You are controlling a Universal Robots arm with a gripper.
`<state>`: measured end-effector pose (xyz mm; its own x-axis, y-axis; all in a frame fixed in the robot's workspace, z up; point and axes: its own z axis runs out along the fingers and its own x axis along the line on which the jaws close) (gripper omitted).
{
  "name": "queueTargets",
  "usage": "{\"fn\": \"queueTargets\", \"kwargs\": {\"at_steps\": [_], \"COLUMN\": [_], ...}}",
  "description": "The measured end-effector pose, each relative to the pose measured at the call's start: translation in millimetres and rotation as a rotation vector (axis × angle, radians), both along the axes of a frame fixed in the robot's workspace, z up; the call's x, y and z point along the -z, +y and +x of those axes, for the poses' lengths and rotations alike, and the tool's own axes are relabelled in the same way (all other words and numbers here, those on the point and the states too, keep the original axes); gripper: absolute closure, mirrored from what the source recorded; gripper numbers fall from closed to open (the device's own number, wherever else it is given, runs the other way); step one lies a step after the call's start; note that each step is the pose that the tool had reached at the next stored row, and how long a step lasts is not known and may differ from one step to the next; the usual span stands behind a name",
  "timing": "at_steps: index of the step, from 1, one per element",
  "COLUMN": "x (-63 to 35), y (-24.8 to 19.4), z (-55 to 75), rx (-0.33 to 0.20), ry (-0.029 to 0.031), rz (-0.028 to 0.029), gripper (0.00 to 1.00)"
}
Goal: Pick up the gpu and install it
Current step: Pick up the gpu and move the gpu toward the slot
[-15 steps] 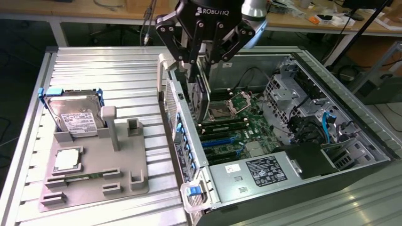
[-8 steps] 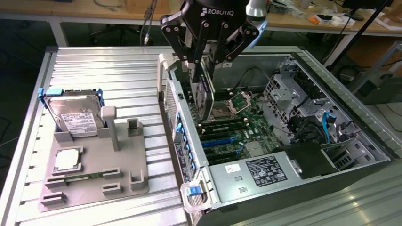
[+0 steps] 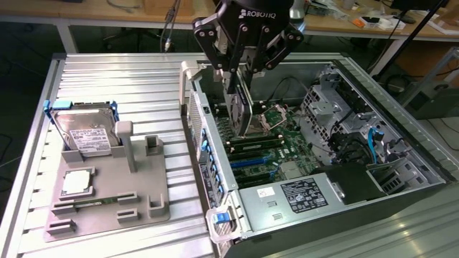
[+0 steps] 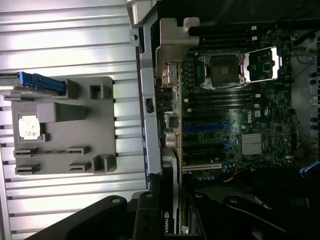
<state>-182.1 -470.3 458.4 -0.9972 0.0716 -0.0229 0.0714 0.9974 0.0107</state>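
Exterior high oblique, wrist overhead, motherboard (image 3: pixel 276 144) (image 4: pixel 235 102) shared

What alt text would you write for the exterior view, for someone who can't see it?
An end effector holds the gpu on edge above the motherboard inside an open case. On the exterior view's left, a grey tray on a metal table carries a hard drive.

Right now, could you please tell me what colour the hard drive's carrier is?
The hard drive's carrier is blue, clearest in the exterior view.
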Motion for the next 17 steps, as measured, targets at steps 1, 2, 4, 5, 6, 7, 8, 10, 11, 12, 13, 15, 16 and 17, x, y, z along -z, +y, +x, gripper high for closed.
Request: {"fn": "queueTargets", "kwargs": {"at_steps": [1,2,4,5,6,7,8,10,11,12,13,15,16,17], "x": [0.0,0.0,0.0,0.0,0.0,0.0,0.0,0.0,0.0,0.0,0.0,0.0,0.0,0.0], "y": [0.0,0.0,0.0,0.0,0.0,0.0,0.0,0.0,0.0,0.0,0.0,0.0,0.0,0.0], "z": [2.6,3.8,6.8,8.4,10.9,12.4,14.0,17.0,18.6,20.3,22.3,26.0,27.2,29.4], "rx": [0.000,0.000,0.000,0.000,0.000,0.000,0.000,0.000,0.000,0.000,0.000,0.000,0.000,0.000], "ry": [0.0000,0.0000,0.0000,0.0000,0.0000,0.0000,0.0000,0.0000,0.0000,0.0000,0.0001,0.0000,0.0000,0.0000], "rz": [0.0001,0.0001,0.0001,0.0000,0.0001,0.0000,0.0000,0.0000,0.0000,0.0000,0.0000,0.0000,0.0001,0.0000], "gripper": [0.73,0.73,0.73,0.73,0.73,0.73,0.73,0.73,0.73,0.73,0.73,0.73,0.73,0.73]}}
